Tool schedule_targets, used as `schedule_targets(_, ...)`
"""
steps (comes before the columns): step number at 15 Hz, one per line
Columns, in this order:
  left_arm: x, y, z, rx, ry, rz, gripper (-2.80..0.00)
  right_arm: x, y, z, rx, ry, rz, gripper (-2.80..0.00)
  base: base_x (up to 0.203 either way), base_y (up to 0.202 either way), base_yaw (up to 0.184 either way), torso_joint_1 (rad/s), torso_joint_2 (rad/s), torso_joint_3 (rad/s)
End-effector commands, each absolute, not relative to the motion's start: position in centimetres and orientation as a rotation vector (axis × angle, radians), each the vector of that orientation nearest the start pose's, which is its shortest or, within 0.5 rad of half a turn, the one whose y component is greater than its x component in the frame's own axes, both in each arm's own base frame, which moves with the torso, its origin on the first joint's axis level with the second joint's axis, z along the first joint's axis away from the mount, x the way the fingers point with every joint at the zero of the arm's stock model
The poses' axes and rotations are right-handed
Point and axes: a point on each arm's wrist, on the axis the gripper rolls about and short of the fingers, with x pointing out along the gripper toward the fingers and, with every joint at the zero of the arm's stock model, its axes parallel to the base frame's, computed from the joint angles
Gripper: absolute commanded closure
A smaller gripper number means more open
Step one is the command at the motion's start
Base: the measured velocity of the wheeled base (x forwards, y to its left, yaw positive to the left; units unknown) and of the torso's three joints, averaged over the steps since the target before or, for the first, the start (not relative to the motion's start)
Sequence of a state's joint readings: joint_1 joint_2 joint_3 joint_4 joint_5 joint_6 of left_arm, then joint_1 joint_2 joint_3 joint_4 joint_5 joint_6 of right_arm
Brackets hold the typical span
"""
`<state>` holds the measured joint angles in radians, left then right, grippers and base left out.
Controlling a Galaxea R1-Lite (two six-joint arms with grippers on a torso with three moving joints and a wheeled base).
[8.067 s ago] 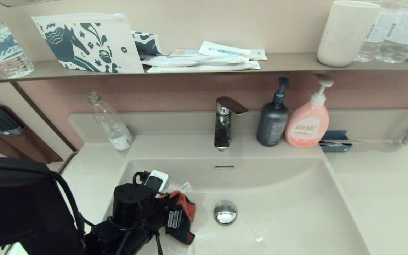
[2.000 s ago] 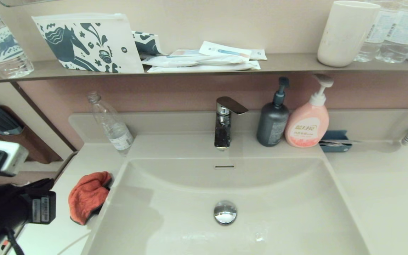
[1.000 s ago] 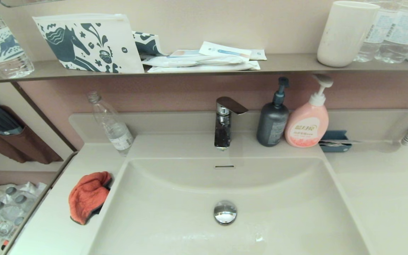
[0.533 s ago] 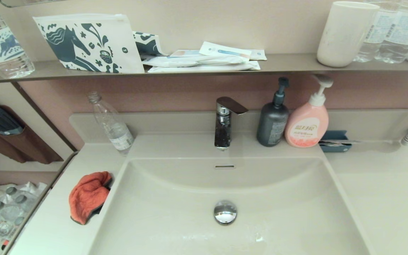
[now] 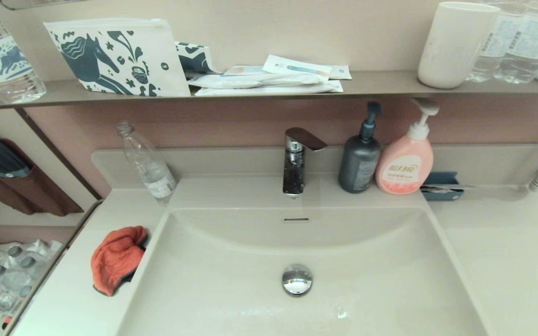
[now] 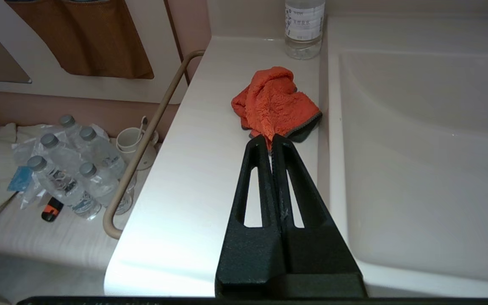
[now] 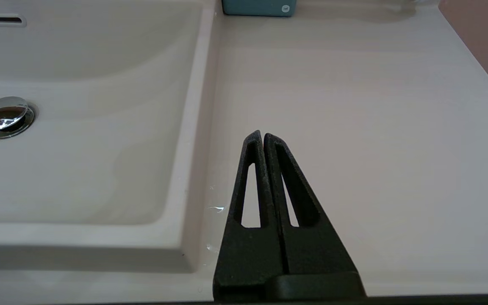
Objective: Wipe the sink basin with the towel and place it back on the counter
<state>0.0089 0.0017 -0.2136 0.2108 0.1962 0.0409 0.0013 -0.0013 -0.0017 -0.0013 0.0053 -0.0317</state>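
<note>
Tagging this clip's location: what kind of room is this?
Most likely a bathroom, perhaps a hotel's: a sink basin with a faucet, two pump soap bottles behind it, and a shelf holding a cup and packets.

Neither arm appears in the head view. Left gripper [image 6: 271, 137], seen from its wrist camera: two black, slotted, tapering fingers [image 6: 256, 182] pressed together along their full length, tips meeting, nothing between them; the gripper is held above the counter [image 6: 193, 161] left of the basin, tips pointing toward the towel [image 6: 274, 101]. Right gripper [image 7: 262, 134], seen from its wrist camera: fingers [image 7: 250, 186] likewise closed tip to tip and empty, held over the counter on the basin's right.
</note>
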Motion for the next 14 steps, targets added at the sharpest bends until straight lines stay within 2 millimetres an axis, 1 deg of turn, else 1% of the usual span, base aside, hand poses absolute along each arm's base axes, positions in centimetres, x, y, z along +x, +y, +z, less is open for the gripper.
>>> schedule_targets(1,-3.7,0.4,10.2,0.032,-0.005,0.209,0.00,-2.3,0.0,7.6,-0.033,-0.003,0.008,0.00,0.000,0.000,0.000,0.000,0.00,0.000)
schedule_targets(3,-3.5,0.4,10.0,-0.005,-0.004,0.202,0.00,-2.3,0.0,7.6,-0.032,-0.003,0.008,0.00,0.000,0.000,0.000,0.000,0.00,0.000)
schedule_targets(4,-3.5,0.4,9.9,-0.044,-0.005,0.173,0.00,-2.3,0.0,7.6,-0.033,-0.003,0.008,0.00,0.000,0.000,0.000,0.000,0.00,0.000)
schedule_targets(6,-3.1,0.2,9.1,-0.099,0.015,0.101,0.00,-2.3,0.0,7.6,-0.033,-0.003,0.008,0.00,0.000,0.000,0.000,0.000,0.00,0.000)
schedule_targets(8,-2.7,0.1,8.5,-0.095,-0.004,0.036,0.00,-2.3,0.0,7.6,-0.032,-0.003,0.008,0.00,0.000,0.000,0.000,0.000,0.00,0.000)
schedule_targets(10,-2.5,0.0,8.1,-0.054,0.000,0.014,0.00,-2.3,0.0,7.6,-0.033,-0.003,0.008,0.00,0.000,0.000,0.000,0.000,0.00,0.000)
schedule_targets(14,-2.4,0.0,8.0,-0.017,-0.018,-0.015,0.00,-2.3,0.0,7.6,-0.032,-0.003,0.008,0.00,0.000,0.000,0.000,0.000,0.00,0.000)
